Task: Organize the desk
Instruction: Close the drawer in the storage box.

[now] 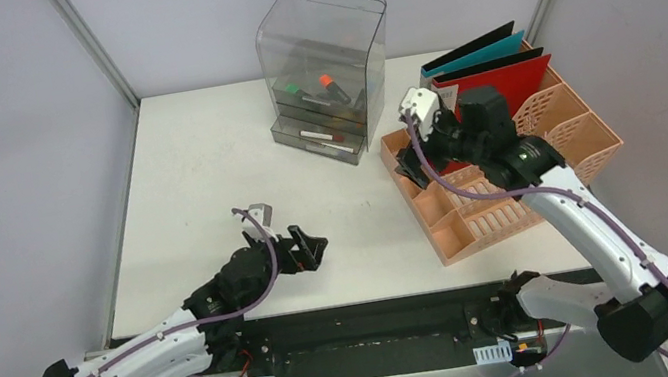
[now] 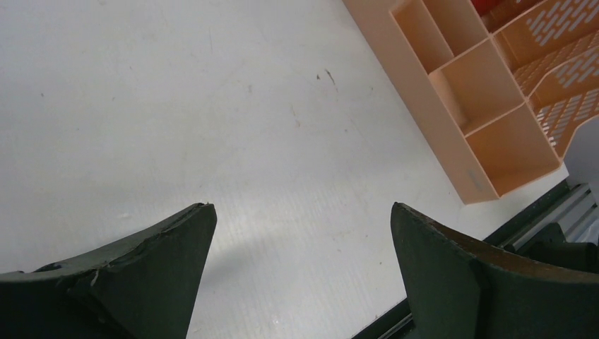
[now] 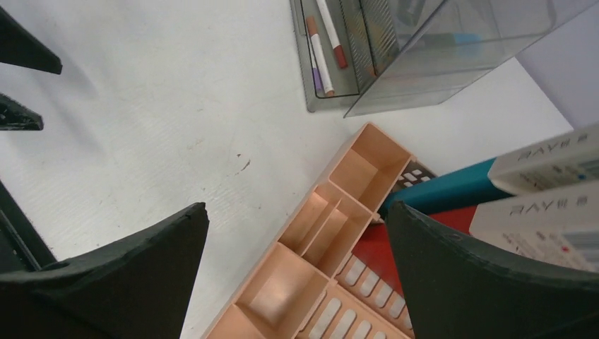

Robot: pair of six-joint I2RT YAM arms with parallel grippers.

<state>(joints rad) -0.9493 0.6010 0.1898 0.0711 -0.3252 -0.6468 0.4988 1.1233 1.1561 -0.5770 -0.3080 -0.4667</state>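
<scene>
Desk [image 1: 204, 158]: large flat white rectangular tabletop with a black-and-metal front edge and grey walls around it. It fills the overhead view and lies beneath both arms.

Clear grey plastic drawer box [image 1: 328, 48]: stands at 12 o'clock on the desk, close to the back wall. The overhead view shows a green cap and an orange cap inside it. It and the right wrist view both show two markers [image 3: 321, 42] lying in its lowest drawer.

Peach plastic lattice file rack [image 1: 476, 217]: sits at 3 o'clock, set askew. A teal folder [image 1: 481, 54] and a red folder [image 1: 510, 80] stand in its rear slots, seen best from overhead.

Left gripper [image 2: 302, 206]: at 7 o'clock, near the front edge, jaws spread wide and holding nothing. Its own view shows bare desk between the fingers and the rack's front corner at 2 o'clock in that frame.

Right gripper [image 3: 297, 205]: above the rack's front compartments, jaws wide apart and holding nothing. The overhead view largely hides its fingers, but the wrist view shows them plainly.

White printed labels on the folders' spines: at the right edge of the right wrist view.
</scene>
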